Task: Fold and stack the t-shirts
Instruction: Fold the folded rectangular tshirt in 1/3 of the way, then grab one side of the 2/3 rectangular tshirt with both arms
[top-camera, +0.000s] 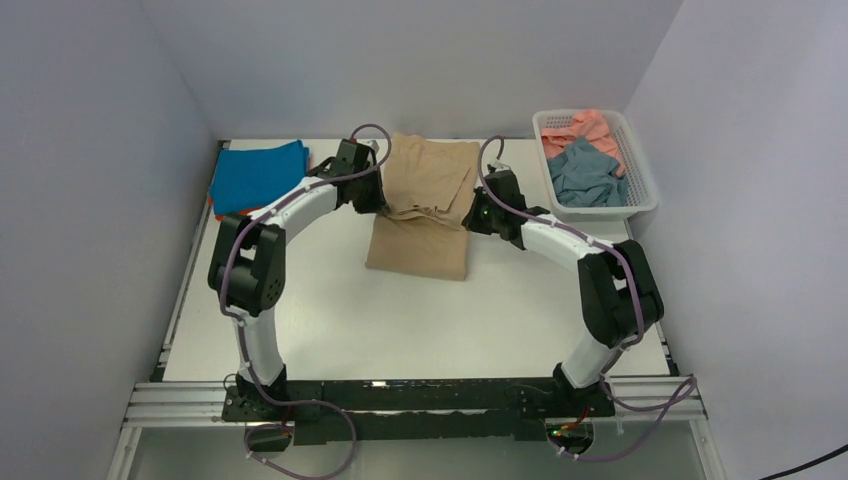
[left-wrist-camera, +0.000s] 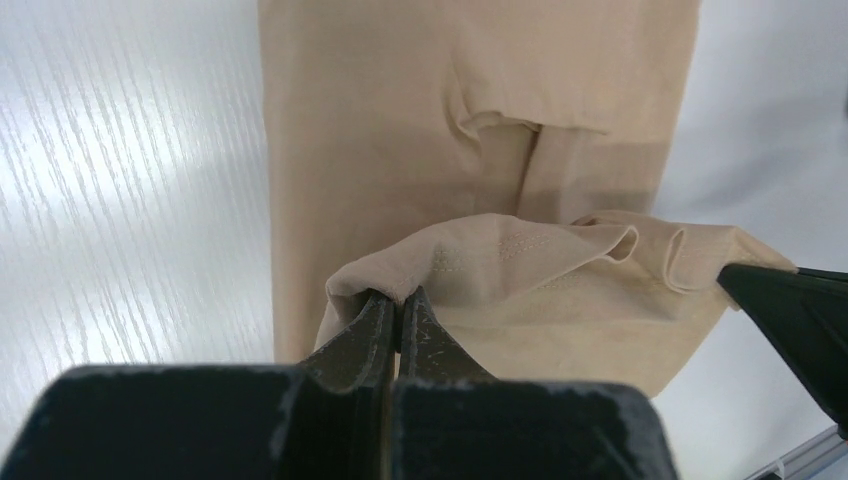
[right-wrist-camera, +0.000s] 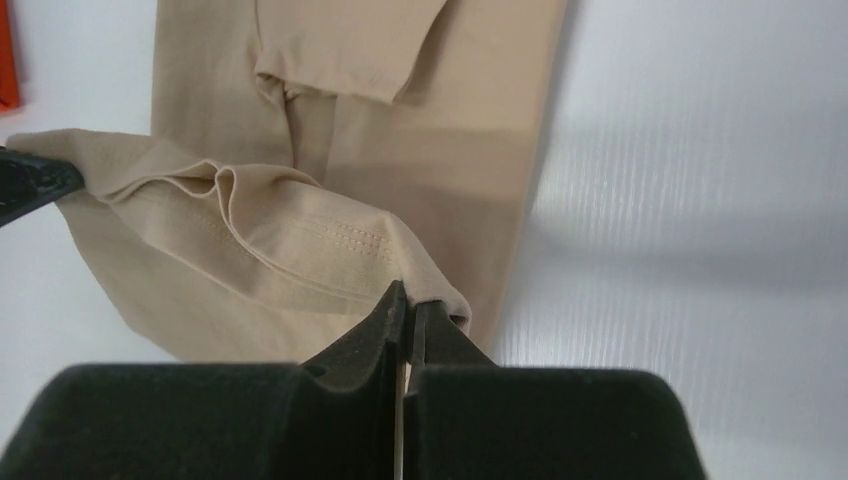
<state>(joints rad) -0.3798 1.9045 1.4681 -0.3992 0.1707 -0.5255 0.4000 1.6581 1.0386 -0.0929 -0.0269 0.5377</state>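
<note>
A tan-beige t-shirt (top-camera: 425, 215) lies in the middle of the table, partly folded, its near part lifted over the far part. My left gripper (top-camera: 372, 195) is shut on the left corner of the lifted hem (left-wrist-camera: 480, 262). My right gripper (top-camera: 478, 215) is shut on the right corner (right-wrist-camera: 330, 235). The hem hangs slack between them above the flat cloth (left-wrist-camera: 400, 120). A folded bright blue t-shirt (top-camera: 255, 175) lies at the far left on an orange one (top-camera: 213, 207). A salmon pink t-shirt (top-camera: 585, 127) and a dusty grey-blue t-shirt (top-camera: 585, 175) lie crumpled in the basket.
The white lattice basket (top-camera: 642, 185) stands at the far right against the wall. Grey walls close in the table on left, back and right. An orange edge (right-wrist-camera: 8, 70) shows at the left of the right wrist view.
</note>
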